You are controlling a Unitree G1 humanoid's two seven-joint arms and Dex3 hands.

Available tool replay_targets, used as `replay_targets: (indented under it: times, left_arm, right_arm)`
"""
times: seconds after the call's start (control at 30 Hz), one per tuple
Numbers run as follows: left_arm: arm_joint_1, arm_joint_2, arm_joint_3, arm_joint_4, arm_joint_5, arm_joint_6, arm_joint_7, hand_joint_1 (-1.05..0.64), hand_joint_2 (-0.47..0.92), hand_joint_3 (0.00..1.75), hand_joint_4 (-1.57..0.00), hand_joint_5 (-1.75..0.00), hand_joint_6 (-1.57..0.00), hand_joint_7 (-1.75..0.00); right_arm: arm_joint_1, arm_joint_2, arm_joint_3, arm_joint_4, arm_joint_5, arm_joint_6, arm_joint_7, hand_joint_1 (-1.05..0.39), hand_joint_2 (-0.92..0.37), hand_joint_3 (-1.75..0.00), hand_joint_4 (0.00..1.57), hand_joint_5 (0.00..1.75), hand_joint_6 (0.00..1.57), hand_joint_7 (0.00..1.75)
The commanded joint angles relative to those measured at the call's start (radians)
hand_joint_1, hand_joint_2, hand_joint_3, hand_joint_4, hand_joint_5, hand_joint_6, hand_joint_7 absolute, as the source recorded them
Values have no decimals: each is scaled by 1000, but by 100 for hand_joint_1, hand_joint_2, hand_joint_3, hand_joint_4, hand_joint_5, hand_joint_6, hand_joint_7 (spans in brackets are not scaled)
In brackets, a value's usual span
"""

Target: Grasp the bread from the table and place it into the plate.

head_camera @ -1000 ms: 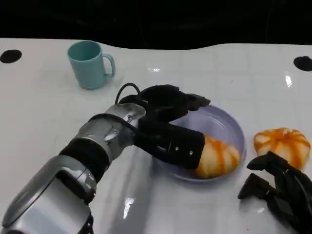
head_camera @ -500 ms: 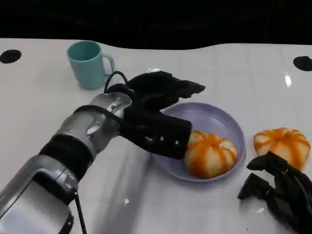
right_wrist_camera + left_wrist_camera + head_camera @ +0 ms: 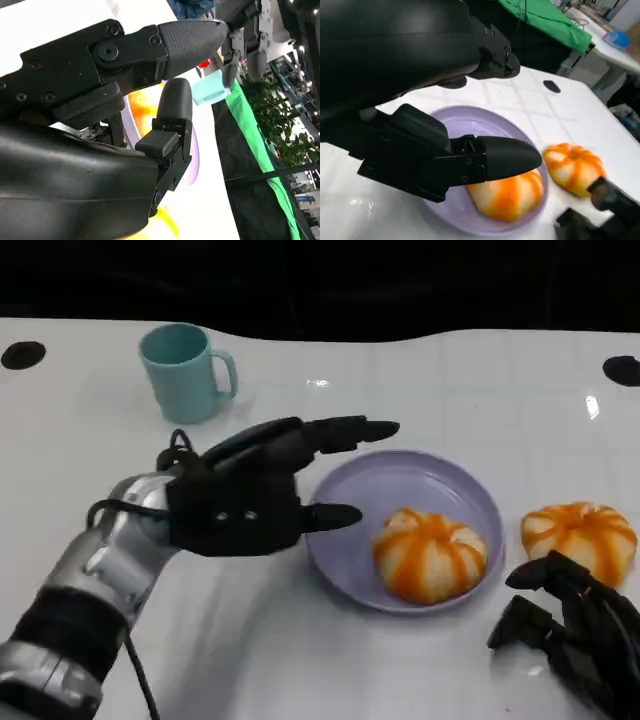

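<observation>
Placement judged done for one bread roll (image 3: 430,555): orange-striped, lying inside the purple plate (image 3: 450,485), toward the plate's near side, resting on the dish and touched by nothing. Same roll seen in the left wrist view (image 3: 506,196), sitting in the plate (image 3: 470,122) just past the thumb

Left hand (image 3: 262,495) empty, fingers stretched out and apart, hovering at the plate's left edge; fingertips reaching over the far-left rim, thumb pointing toward the roll but short of it. No contact with bread visible

Second bread roll (image 3: 580,538), same striping, lying on the white tabletop (image 3: 420,380) to the right of the plate, close to the rim but apart from it. Untouched. If the task covers both rolls, this one is what remains; if only one, nothing left but clearing the left arm away from the plate

Right hand (image 3: 575,630) at the near right, low by the tabletop, just near of the second roll. Fingers bent inward, nothing held as far as visible; from the right wrist view a true fist cannot be confirmed

Teal mug (image 3: 187,370) standing upright at the far left, well apart from the plate, no part in the task
</observation>
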Motion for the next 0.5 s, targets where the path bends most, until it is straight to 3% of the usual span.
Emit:
replay_targets:
  times: [0.03, 0.13, 0.23, 0.37, 0.4, 0.5]
  left_arm:
    - [104, 4, 86, -97, -171, 60, -103, -84, 92, 55, -13, -37, -25, -3]
    - [176, -18, 133, -151, -269, 78, -135, -84, 92, 54, -14, -38, -26, -3]
    - [337, -91, 237, -244, -500, 113, -176, -70, 92, 50, -43, -54, -43, -10]
    - [411, -133, 275, -307, -590, 169, -192, -67, 92, 48, -48, -58, -47, -10]
    - [456, -158, 291, -343, -639, 204, -185, -66, 92, 44, -58, -78, -62, -18]
    - [546, -202, 323, -444, -764, 339, -177, -63, 92, 38, -66, -105, -80, -30]
  right_arm:
    - [13, -8, -7, 8, -3, 3, -14, -54, -92, -22, 66, 152, 60, 123]
    - [13, -8, -7, 8, -1, 6, -10, -54, -92, -22, 66, 152, 60, 124]
    - [15, -4, -7, 6, 1, 3, -10, -54, -92, -23, 67, 152, 60, 124]
    - [15, -3, -7, 5, 0, 2, -11, -53, -92, -23, 67, 152, 59, 124]
    - [16, -4, -7, 4, -1, 2, -11, -54, -92, -23, 67, 152, 59, 123]
    - [14, -6, -7, 7, -1, 0, -9, -54, -92, -23, 67, 152, 59, 123]
